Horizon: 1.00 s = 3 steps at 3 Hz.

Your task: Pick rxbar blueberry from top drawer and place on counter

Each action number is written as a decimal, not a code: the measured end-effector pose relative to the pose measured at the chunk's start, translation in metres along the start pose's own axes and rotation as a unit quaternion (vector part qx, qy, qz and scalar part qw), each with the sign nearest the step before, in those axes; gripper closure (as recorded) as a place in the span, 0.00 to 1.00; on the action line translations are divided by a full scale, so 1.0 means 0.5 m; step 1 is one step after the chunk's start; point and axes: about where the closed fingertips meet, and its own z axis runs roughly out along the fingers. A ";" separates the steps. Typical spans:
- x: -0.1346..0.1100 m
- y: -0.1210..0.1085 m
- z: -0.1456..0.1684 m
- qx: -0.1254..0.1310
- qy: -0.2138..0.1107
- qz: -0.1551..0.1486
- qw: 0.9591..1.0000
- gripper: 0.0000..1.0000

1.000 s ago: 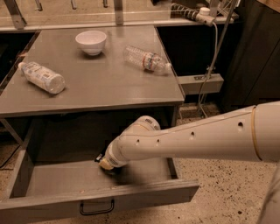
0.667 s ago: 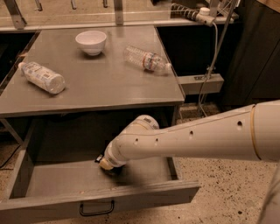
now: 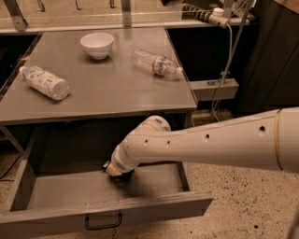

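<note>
A: Anything changed?
B: A slight rise of the claw was noted against a second ago. The claw [image 3: 119,172] was kept low inside the top drawer [image 3: 70,193], toward its back. Whether it was apart or together could not be told.
A: The rxbar blueberry?
B: It was not made out, and was probably hidden under the claw. The pickup was judged unfinished.
A: Surface?
B: On the table [image 3: 107,93] were logged a lying bottle [image 3: 44,82], a white bowl [image 3: 96,44] and a second bottle [image 3: 156,63]. No bar was seen there. A power strip [image 3: 210,14] was noted behind, at right.

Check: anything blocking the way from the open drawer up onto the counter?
Nothing visible. The gripper sits low in the drawer; the bar itself is hidden. The counter is bare between the near bottle, far bottle and bowl.
</note>
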 end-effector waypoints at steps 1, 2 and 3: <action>-0.026 -0.015 -0.039 -0.003 0.009 -0.017 1.000 1.00; -0.048 -0.030 -0.089 -0.001 0.025 -0.031 0.999 1.00; -0.065 -0.039 -0.143 0.003 0.043 -0.043 0.998 1.00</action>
